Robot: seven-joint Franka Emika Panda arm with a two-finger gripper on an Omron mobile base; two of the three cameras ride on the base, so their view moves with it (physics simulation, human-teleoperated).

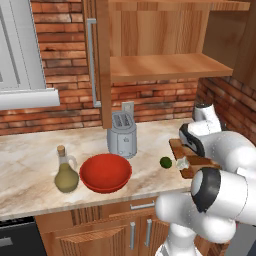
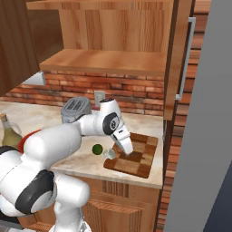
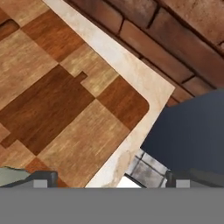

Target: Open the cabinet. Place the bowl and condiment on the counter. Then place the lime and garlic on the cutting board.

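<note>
Released gripper (image 2: 123, 153) hovers over the cutting board (image 2: 140, 163), half-hiding the garlic (image 2: 109, 154) (lime (image 2: 97, 149) beside).

White arm rises from base, bulky dark-jointed elbow low in foreground; forearm reaches forward and bends down at wrist; hand (image 2: 118, 152) points steeply down, low over the surface; fingers spread wide, nothing between them; in the hand view two dark fingertips (image 3: 44, 179) sit far apart at bottom
</note>
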